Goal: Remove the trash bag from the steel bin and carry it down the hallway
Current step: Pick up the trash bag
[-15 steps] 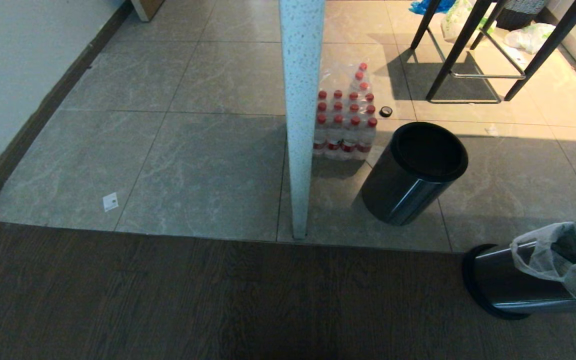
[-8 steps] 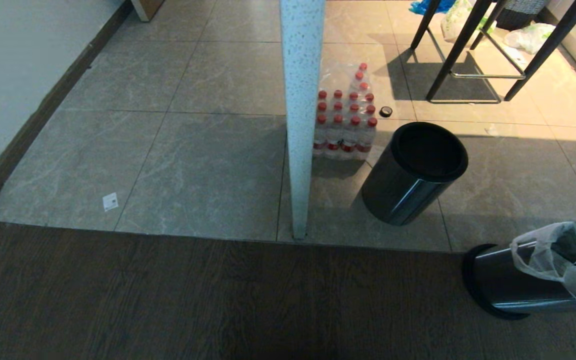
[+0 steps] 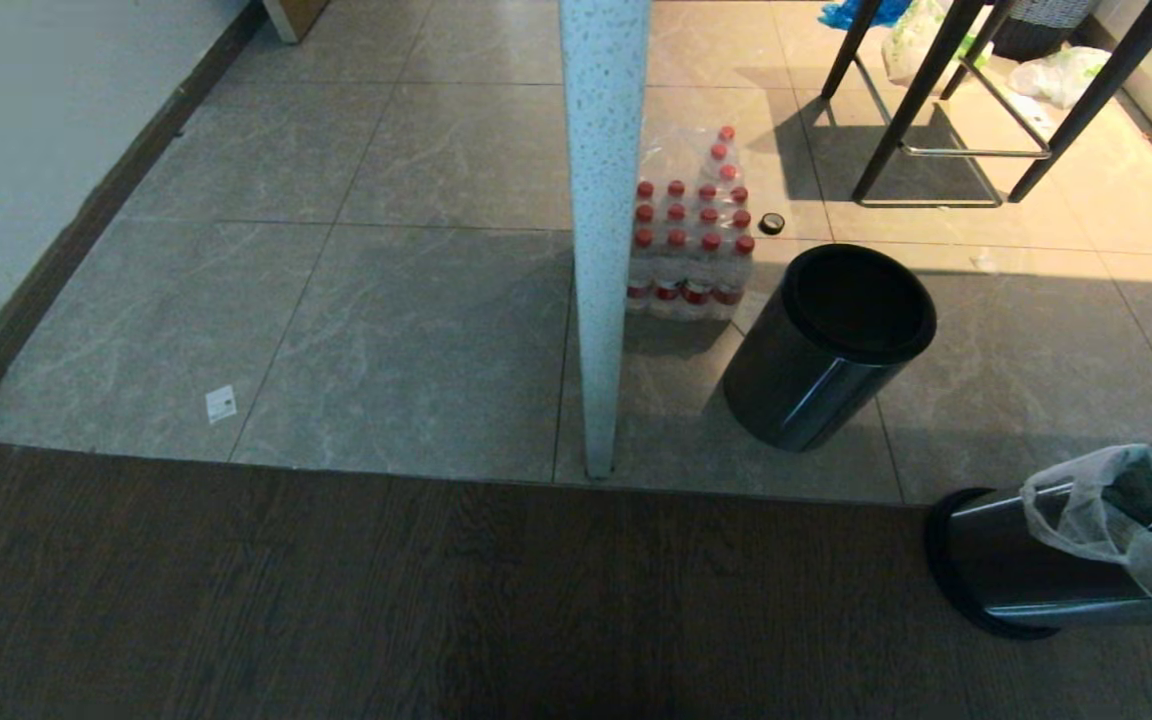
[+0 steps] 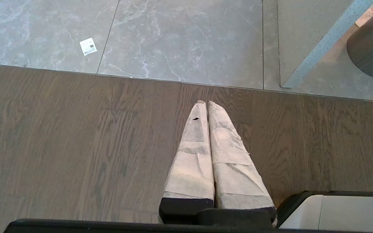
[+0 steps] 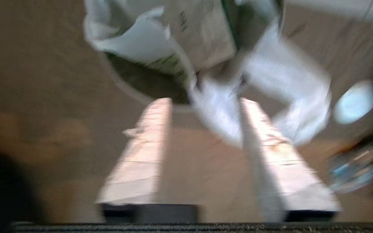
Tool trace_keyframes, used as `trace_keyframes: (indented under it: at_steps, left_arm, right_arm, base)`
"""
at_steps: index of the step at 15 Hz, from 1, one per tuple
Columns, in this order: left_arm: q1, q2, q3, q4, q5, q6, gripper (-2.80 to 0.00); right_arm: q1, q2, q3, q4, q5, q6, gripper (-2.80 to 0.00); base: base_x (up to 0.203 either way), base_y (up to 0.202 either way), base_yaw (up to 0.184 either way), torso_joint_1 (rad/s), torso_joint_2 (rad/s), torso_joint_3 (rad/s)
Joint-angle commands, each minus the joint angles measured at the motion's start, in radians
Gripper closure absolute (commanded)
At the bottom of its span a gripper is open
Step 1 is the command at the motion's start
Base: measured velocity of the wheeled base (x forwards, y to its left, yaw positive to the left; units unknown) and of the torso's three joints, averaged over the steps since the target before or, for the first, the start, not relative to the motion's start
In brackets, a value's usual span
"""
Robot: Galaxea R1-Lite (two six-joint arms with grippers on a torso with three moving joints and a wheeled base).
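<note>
The steel bin stands at the lower right edge of the head view on dark wood flooring, lined with the trash bag, whose crinkly white rim folds over its mouth. In the right wrist view my right gripper is open just short of the bin's mouth. A loose flap of the trash bag hangs between its fingers, against one of them. My left gripper is shut on nothing, parked over the wood floor. Neither gripper shows in the head view.
A second, unlined steel bin stands on the tiles by a white speckled post and a wrapped pack of red-capped bottles. Black stool legs and bags lie at the back right. A wall with dark baseboard runs along the left.
The dark tip of my right arm, seen at the head view's right edge over the lined bin one second ago, has left that view. The bag's rim has shifted slightly.
</note>
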Motion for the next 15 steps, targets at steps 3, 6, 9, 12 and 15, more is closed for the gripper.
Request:
trace_keyframes:
  at_steps: [3, 6, 9, 12, 15]
  left_arm:
    - [0.000, 0.000, 0.000, 0.000, 0.000, -0.001, 0.00]
    - [0.000, 0.000, 0.000, 0.000, 0.000, -0.001, 0.00]
    - [0.000, 0.000, 0.000, 0.000, 0.000, -0.001, 0.00]
    - [0.000, 0.000, 0.000, 0.000, 0.000, -0.001, 0.00]
    - [0.000, 0.000, 0.000, 0.000, 0.000, -0.001, 0.00]
  right_arm:
    - [-0.092, -0.048, 0.052, 0.014, 0.023, 0.168, -2.80]
    - [-0.142, -0.040, 0.051, 0.013, 0.023, 0.296, -2.80]
    - [-0.168, 0.005, 0.053, 0.014, 0.022, 0.314, -2.80]
    - [-0.169, 0.078, 0.027, 0.005, 0.024, 0.356, -2.80]
    - [-0.165, 0.145, 0.000, -0.006, 0.036, 0.368, -2.80]
  base:
    - [0.000, 0.000, 0.000, 0.000, 0.00, 0.000]
    - [0.000, 0.000, 0.000, 0.000, 0.00, 0.000]
    - [0.000, 0.000, 0.000, 0.000, 0.00, 0.000]
    - [0.000, 0.000, 0.000, 0.000, 0.00, 0.000]
    - [0.000, 0.000, 0.000, 0.000, 0.00, 0.000]
